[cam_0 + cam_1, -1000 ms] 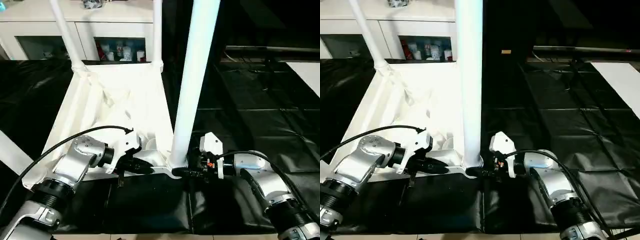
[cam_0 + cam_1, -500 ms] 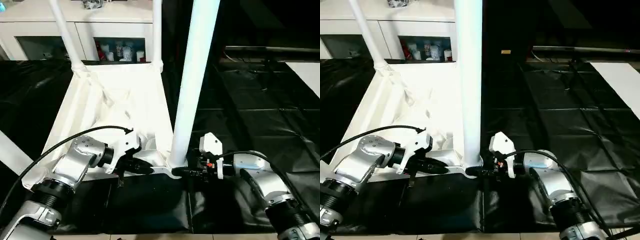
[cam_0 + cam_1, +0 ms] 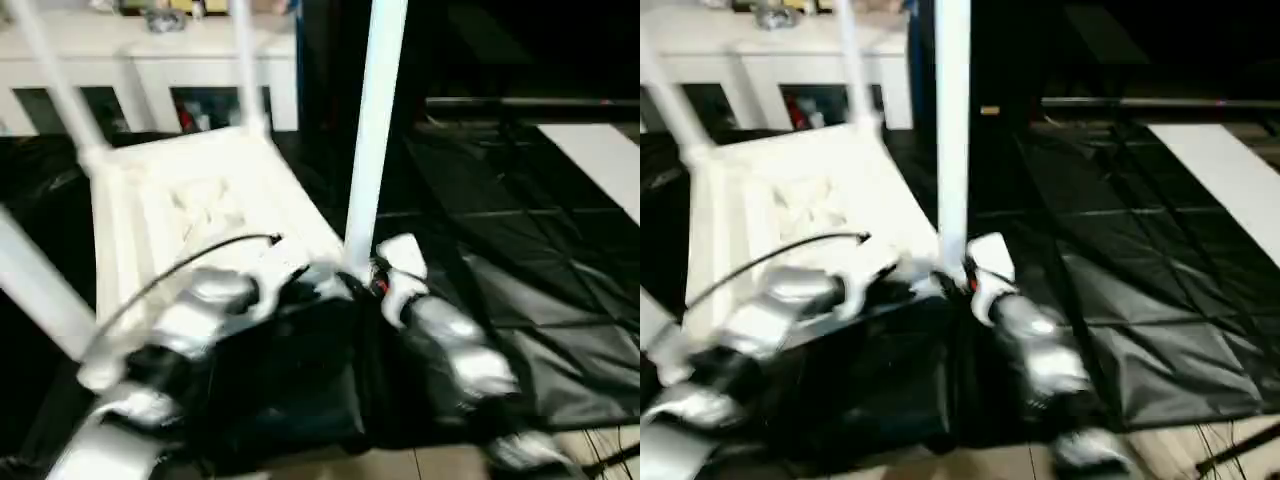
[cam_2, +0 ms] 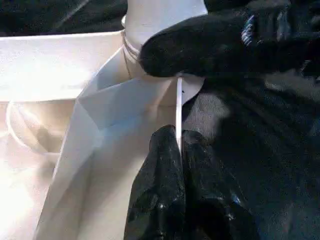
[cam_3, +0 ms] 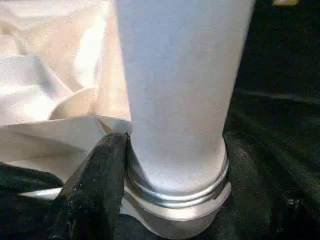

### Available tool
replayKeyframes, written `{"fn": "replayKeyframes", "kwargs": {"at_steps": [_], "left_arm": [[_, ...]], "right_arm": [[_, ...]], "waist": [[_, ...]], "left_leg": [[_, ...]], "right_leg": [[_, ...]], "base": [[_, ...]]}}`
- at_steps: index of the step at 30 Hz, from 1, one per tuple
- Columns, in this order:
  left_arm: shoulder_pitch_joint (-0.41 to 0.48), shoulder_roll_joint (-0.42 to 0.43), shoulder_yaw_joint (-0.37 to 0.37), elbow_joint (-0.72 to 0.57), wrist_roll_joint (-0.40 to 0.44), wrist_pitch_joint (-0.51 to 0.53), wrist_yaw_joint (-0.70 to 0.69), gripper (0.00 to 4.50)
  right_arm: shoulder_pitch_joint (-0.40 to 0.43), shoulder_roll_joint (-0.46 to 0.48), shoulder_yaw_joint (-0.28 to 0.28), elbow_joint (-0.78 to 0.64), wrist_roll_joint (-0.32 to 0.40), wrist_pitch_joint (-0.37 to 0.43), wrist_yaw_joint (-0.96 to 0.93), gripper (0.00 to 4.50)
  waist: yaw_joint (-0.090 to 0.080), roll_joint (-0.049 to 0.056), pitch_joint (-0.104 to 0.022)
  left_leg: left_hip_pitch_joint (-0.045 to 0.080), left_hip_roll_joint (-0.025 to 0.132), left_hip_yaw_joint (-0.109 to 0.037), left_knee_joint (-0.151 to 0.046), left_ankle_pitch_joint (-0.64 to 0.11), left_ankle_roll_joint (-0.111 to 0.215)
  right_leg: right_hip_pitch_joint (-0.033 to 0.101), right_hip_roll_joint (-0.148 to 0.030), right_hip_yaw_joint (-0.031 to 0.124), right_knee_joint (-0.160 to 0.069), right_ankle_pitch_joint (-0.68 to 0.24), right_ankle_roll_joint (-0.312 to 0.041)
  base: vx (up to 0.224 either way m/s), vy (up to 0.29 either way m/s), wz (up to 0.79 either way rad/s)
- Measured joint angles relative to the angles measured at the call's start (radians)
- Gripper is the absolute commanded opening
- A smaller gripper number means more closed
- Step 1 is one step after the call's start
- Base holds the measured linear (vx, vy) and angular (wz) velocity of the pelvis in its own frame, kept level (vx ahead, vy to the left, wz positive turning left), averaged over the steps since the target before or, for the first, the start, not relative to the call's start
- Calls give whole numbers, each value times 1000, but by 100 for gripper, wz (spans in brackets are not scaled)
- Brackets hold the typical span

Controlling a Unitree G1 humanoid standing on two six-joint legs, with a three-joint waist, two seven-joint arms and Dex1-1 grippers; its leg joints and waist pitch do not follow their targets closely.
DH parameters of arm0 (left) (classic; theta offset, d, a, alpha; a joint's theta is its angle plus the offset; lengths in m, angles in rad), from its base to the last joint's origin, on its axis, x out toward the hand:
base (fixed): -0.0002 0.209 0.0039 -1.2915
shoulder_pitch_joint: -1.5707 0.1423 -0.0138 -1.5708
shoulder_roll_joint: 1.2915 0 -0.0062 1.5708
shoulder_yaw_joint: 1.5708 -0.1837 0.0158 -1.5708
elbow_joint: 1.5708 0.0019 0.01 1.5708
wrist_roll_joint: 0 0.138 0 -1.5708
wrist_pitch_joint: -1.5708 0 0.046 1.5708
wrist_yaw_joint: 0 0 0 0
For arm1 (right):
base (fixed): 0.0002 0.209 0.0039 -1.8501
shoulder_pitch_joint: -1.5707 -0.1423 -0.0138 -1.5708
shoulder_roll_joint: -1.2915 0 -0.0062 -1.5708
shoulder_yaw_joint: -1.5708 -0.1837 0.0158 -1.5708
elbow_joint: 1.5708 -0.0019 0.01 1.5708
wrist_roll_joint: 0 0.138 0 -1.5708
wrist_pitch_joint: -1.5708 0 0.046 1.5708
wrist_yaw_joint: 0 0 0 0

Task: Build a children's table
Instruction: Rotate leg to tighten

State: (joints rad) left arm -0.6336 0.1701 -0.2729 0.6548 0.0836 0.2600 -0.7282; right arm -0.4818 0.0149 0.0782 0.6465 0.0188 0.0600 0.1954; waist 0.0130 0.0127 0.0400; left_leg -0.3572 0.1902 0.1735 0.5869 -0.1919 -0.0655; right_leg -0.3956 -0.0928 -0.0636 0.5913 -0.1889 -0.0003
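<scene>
The children's table [image 3: 190, 200] lies upside down on the black sheet, with white legs standing up from its corner sockets. The near leg [image 3: 372, 130] rises at the corner closest to me. My left gripper [image 4: 178, 145] is shut on the thin rim of the table top beside that corner. My right gripper [image 3: 362, 282] is closed around the base of the near leg. One of its fingers [image 5: 95, 185] presses against the leg just above the socket ring [image 5: 180, 195]. Both silver forearms reach in from the near edge.
A white cabinet [image 3: 150, 55] with glass doors stands behind the table. Black sheeting [image 3: 520, 230] covers the big table to the right, with a white panel [image 3: 600, 150] at the far right. A black cable [image 3: 190, 265] loops over my left forearm. Floor [image 3: 560, 460] shows at the near right.
The whole head picture has swung and blurred, so the camera has moved. Both grippers keep the same holds at the table's near corner.
</scene>
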Motion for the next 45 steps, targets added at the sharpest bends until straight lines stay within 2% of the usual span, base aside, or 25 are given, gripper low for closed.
{"fn": "replayKeyframes", "kwargs": {"at_steps": [5, 6, 10, 13, 16, 20, 23, 25, 27, 30, 36, 45], "left_arm": [[-13, -10, -2, 24, 1, -5, 4, 0], [-14, -11, -2, 27, 1, -6, 4, 0], [-16, -3, -7, 35, 3, -24, -1, 0], [-13, 19, -9, 36, 10, -51, -20, 0], [-5, 34, -10, 27, 11, -64, -39, 0], [40, 108, -23, -36, -4, -122, -177, 0], [80, 155, -33, -100, -31, -151, -275, 0], [119, 196, -47, -162, -65, -157, -370, 0], [130, 223, -49, -197, -87, -140, -425, 0], [157, 263, -50, -250, -117, -107, -497, 0], [168, 299, -50, -272, -131, -84, -554, 0], [171, 301, -53, -288, -131, -59, -557, 0]], "right_arm": [[3, -8, -5, 2, 7, -6, 11, 262], [5, -8, -6, -1, 8, -6, 13, 317], [19, -16, -6, -10, 9, -23, 53, 351], [20, -37, 0, -17, 12, -30, 113, 385], [22, -65, 11, -24, 18, -31, 169, 385], [63, -180, 75, -110, 26, -71, 383, 385], [91, -243, 95, -180, 44, -71, 515, 385], [127, -313, 124, -230, 65, -70, 642, 385], [137, -345, 140, -253, 75, -62, 719, 385], [151, -388, 168, -294, 99, -60, 811, 385], [152, -410, 184, -294, 101, -60, 874, 385], [149, -409, 182, -291, 109, -41, 893, 385]], "waist": [[2, 1, -2], [3, 1, -2], [10, 1, -2], [7, 1, -1], [5, 1, -1], [7, 2, -1], [19, 3, -1], [34, 4, -2], [45, 5, -3], [48, 5, -3], [48, 5, -2], [44, 3, -1]], "left_leg": [[0, -3, 0, 0, 0, 0], [0, -3, 0, 0, 0, 0], [1, -2, 0, -2, 0, 0], [0, -1, 0, -3, 0, 0], [0, -1, 0, -5, 0, 0], [-1, -1, 0, -9, 0, 0], [-1, 0, 1, -10, 0, 0], [-1, 2, 2, -11, 0, 0], [-6, 3, 3, -11, 1, 1], [-10, 3, 3, -9, 2, 7], [-11, 3, 4, -3, 0, 5], [-10, 3, 3, 0, -1, 1]], "right_leg": [[2, -1, 3, -2, 0, 0], [2, -1, 3, -1, 0, 0], [1, 0, 2, 0, 0, 0], [-1, 0, 1, -1, 0, 0], [-2, 0, 1, 0, 0, 0], [-3, 0, 1, 0, 1, -1], [-4, 0, 1, 3, 7, -1], [-3, 1, 0, 5, 7, -1], [-7, 1, 0, 5, 4, -1], [-8, 1, -1, 3, 2, -4], [-7, 0, 0, 5, 1, -5], [-7, 0, 1, 9, 2, -5]], "base": [[0, 0, 0], [0, 0, 0], [0, 0, 0], [0, 0, 0], [0, 0, 0], [0, 0, 0], [19, -6, 2], [77, -17, 7], [71, -5, 5], [20, 0, 1], [0, 0, 0], [0, 0, 0]]}}
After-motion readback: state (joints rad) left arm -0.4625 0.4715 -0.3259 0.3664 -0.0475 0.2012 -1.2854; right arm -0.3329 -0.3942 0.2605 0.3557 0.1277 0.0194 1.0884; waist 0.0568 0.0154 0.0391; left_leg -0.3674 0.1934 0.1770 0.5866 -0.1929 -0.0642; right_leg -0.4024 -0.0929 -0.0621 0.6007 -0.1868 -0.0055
